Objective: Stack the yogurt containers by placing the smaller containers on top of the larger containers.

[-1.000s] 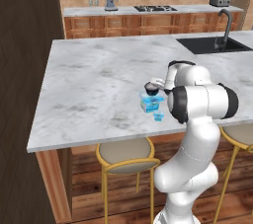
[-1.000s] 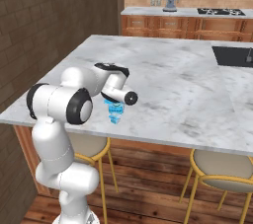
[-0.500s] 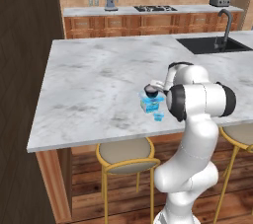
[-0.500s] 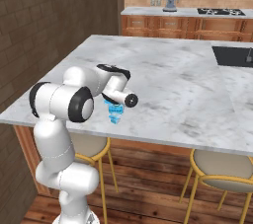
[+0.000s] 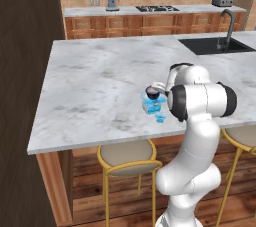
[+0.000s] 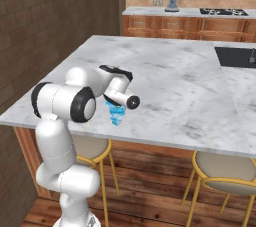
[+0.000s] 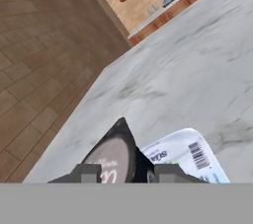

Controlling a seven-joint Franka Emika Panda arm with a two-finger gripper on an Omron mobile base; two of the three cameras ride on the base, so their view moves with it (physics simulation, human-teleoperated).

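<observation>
- Left base view shows the marble desk (image 5: 100, 86) running wide across the kitchen, with the white arm rising at its near edge and folding back over that edge.
- Squarish light-blue tub (image 5: 153, 104) stands on the desk close to the near edge, just in front of the arm's big elbow joint; in the hand view the tub (image 7: 190, 156) lies right of and beyond the fingertips, its barcode label facing up toward the camera.
- Dark cup (image 5: 152, 91) sits directly above the tub, at or just over its white rim; whether it already rests on the rim or hangs a little clear of it I cannot tell.
- In the hand view the dark cup (image 7: 111, 161) is between the two fingers, its pale printed top toward the camera, and the tool (image 7: 127, 172) is clamped tight on it.
- Tiny light-blue cup (image 5: 160, 117) stands on the desk just beside the tub, on the side nearer the desk's edge; in the right base view the blue containers (image 6: 116, 113) appear stacked in line under the wrist.
- My judgement: the coming move turns on the vertical line-up. The dark cup is above the tub with its axis tilted, so the release needs levelling, a short straight descent and an opening, with no sideways shift that could tip the tub or knock the tiny cup.
</observation>
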